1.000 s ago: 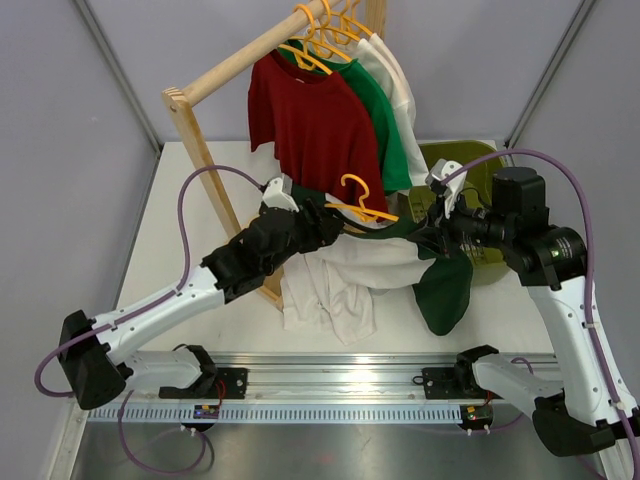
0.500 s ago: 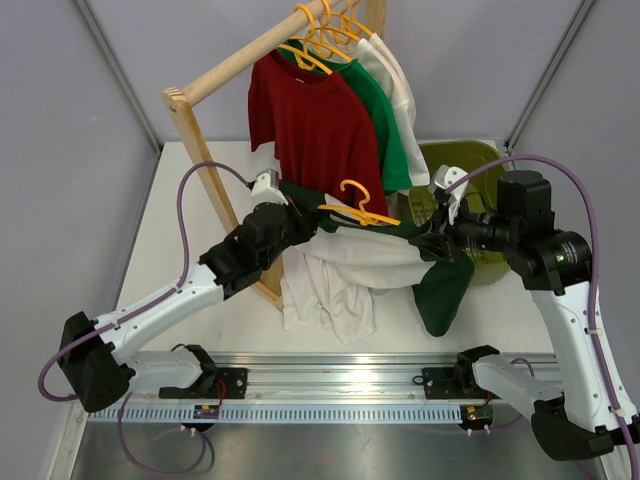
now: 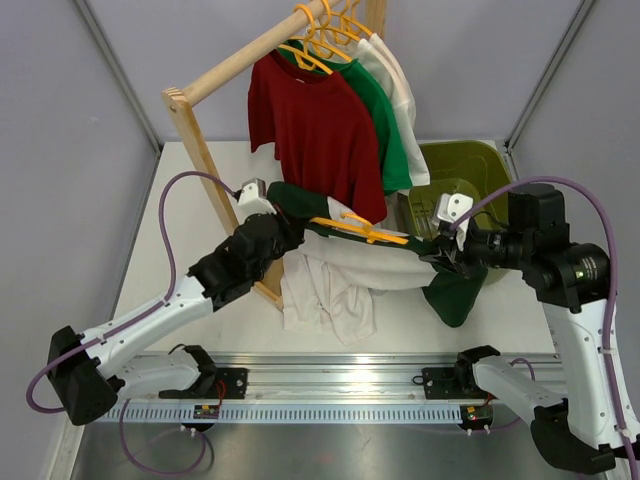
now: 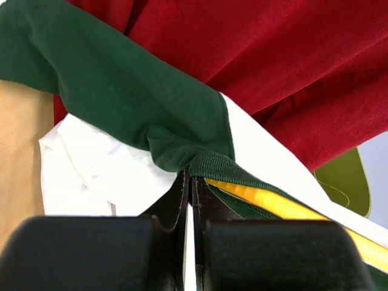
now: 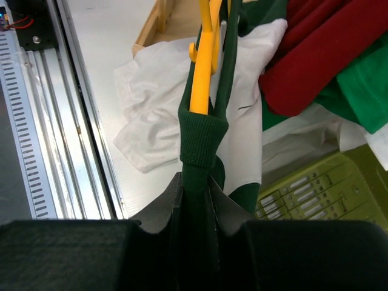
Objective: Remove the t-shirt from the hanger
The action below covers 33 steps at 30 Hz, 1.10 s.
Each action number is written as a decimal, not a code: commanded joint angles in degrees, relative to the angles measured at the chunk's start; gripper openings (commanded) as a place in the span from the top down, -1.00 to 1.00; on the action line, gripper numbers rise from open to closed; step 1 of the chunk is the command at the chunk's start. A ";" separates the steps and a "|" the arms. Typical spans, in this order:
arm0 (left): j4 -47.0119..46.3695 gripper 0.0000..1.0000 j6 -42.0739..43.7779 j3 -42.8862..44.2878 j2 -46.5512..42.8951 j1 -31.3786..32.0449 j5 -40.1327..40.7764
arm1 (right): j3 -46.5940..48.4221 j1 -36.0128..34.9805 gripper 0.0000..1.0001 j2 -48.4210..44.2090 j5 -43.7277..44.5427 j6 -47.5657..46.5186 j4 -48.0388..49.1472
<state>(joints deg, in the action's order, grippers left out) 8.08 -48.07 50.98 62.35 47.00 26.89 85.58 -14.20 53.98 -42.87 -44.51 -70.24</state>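
The left gripper [image 3: 287,222] is pinching the t-shirt [image 3: 345,272] at its dark green collar; in the left wrist view its fingers [image 4: 182,193] are sitting together on the ribbed edge, with a green sleeve bunching just above them. The right gripper [image 3: 441,258] is clamping the opposite side of the collar, and in the right wrist view the ribbing is rising straight out of its closed jaws.

The t-shirt is hanging stretched between the two grippers, above the table [image 3: 170,215] and in front of the rack [image 3: 196,143]. Its white body is sagging down and its lower part is lying crumpled on the table by the rack's foot. One green sleeve is dangling below the right gripper, in front of the crate [image 3: 462,170].

The hanger [image 3: 361,229] is lying roughly level between the grippers, off the rail. It is sitting inside the stretched collar, with its hook poking up near the middle. In the right wrist view the hanger [image 5: 205,57] is running away from the jaws, and one end is tucking under the collar band. In the left wrist view the hanger [image 4: 276,204] is showing as a yellow strip just right of the fingers.

Behind, a red tee [image 3: 312,125], a green tee [image 3: 386,125] and a white shirt [image 3: 400,78] are hanging on the rail from their own hangers
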 commanded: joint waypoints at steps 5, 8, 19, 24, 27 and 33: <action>6.51 1.00 4.83 -2.02 1.20 -4.37 13.98 | 15.38 0.84 1.00 -1.24 -7.31 -5.76 -11.49; 6.43 1.00 5.18 -2.82 0.76 -6.04 12.58 | 18.65 0.84 1.00 -0.98 -7.66 -5.94 -12.99; 7.13 1.00 5.62 -4.13 3.57 -9.12 6.86 | 27.17 0.84 1.00 1.30 -14.08 -9.63 -19.75; 7.83 1.00 6.06 -4.92 2.78 -11.23 5.19 | 30.43 0.84 1.00 1.66 -13.38 -8.75 -20.03; 8.18 1.00 6.59 -5.63 2.25 -11.49 4.66 | 31.14 0.75 1.00 1.83 -12.06 -6.91 -18.54; 8.45 1.00 6.85 -7.21 3.13 -12.37 1.94 | 35.52 0.66 1.00 3.41 -13.02 -6.29 -19.05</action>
<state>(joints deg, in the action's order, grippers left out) -1.58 -47.16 48.97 61.87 42.11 12.60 112.27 -13.50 61.32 -46.65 -51.24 -82.06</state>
